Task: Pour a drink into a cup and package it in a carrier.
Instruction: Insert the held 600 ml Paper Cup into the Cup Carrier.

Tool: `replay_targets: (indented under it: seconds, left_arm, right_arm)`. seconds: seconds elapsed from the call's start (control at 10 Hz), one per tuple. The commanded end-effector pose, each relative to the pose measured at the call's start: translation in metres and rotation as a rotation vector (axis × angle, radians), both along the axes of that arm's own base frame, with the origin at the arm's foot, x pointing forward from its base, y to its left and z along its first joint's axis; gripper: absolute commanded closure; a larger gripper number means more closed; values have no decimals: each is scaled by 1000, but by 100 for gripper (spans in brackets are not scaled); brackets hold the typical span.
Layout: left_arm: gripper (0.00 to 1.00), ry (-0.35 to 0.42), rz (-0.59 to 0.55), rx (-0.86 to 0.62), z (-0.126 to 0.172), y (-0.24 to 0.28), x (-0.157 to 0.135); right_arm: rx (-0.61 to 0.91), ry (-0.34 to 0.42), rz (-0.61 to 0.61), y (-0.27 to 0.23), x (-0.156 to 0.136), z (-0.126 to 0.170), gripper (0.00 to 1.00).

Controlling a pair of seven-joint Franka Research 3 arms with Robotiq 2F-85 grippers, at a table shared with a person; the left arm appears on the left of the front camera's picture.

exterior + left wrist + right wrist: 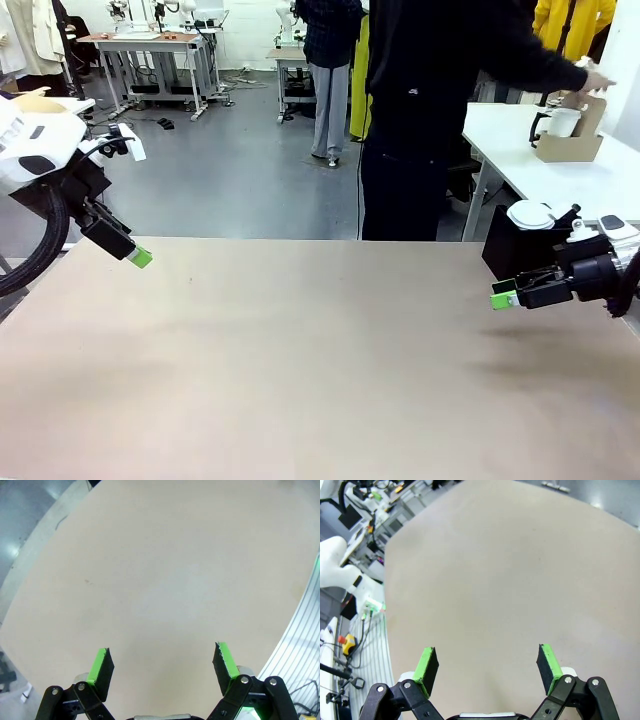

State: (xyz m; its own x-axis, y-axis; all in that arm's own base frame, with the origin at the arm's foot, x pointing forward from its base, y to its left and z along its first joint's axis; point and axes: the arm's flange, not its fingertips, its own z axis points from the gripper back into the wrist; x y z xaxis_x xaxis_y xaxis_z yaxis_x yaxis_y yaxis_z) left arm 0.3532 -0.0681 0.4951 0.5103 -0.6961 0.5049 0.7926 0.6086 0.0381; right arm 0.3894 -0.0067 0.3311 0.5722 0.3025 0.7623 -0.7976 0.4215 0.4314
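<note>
Upper right of the front frame, the person's hand [598, 80] is reaching the carrier [572, 140] and cup [562, 121] on a side counter [560, 175]; left claw [140, 258] and right claw [503, 299] are gaping wide, risking a fumbled handover.

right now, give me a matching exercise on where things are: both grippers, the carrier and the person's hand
Things:
1. left gripper
2. right gripper
3. carrier
4. person's hand

Places:
A. on the white side table
B. open, at the right table edge
C. reaching over the carrier
D. open, at the left table edge

Pairs: 1-D, 2-B, 3-A, 4-C
</note>
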Motion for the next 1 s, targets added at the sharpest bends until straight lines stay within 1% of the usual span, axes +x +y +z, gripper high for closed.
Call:
replay_targets:
  seconds: [0.0, 0.9]
  left_arm:
    - [0, 6, 10, -11, 1, 0, -1]
    - [0, 6, 10, -11, 1, 0, -1]
  right_arm:
    - [9, -7, -2, 2, 1, 0, 0]
    - [9, -7, -2, 2, 1, 0, 0]
